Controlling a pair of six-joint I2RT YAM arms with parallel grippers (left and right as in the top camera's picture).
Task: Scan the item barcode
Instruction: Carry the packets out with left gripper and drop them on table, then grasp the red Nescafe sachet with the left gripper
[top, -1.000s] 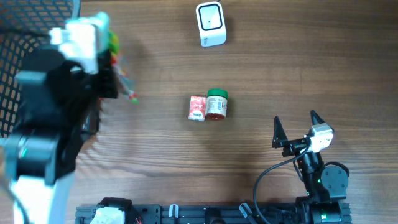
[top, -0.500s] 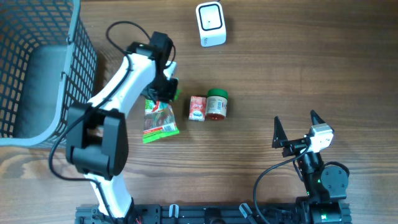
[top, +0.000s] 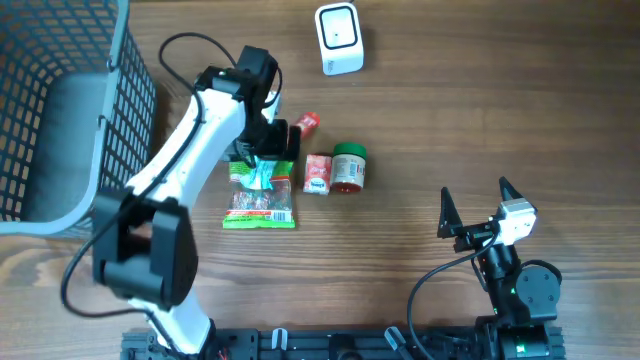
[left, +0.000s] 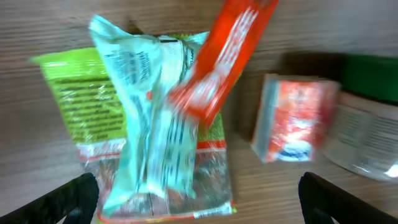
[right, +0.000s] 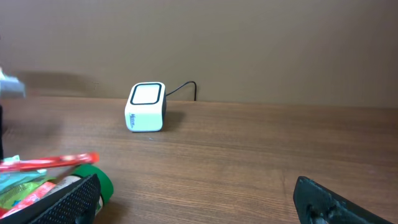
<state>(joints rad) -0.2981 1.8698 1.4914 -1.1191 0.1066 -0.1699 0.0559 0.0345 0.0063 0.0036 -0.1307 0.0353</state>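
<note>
Left tool (left: 202, 202) hangs with its tips spread wide and nothing between them, directly above the green snack packet (top: 260, 192), which lies flat on the desk (top: 450, 100) left of centre. An orange sachet (top: 305, 122) shows blurred and tilted just beside the tool; whether it rests on anything I cannot tell. To do this step well, I would settle on one item only, close on a plain border of its wrapper rather than across the printed panel, and make sure the neighbouring sachet is not caught in the same pinch. No barcode is readable here, so the carry should leave room to turn the item until its code faces the white scanner (top: 338, 38) standing near the far edge. A small red carton (top: 318, 173) and a green-lidded jar (top: 349, 167) sit touching each other just right of the packet and should not be nudged. The left arm reaches from the near edge diagonally towards the centre, wrist pointing down, with the wire basket (top: 120, 90) at the far left corner beside it. The right tool (top: 477, 200) is folded back near the near right corner, tips apart and empty.
</note>
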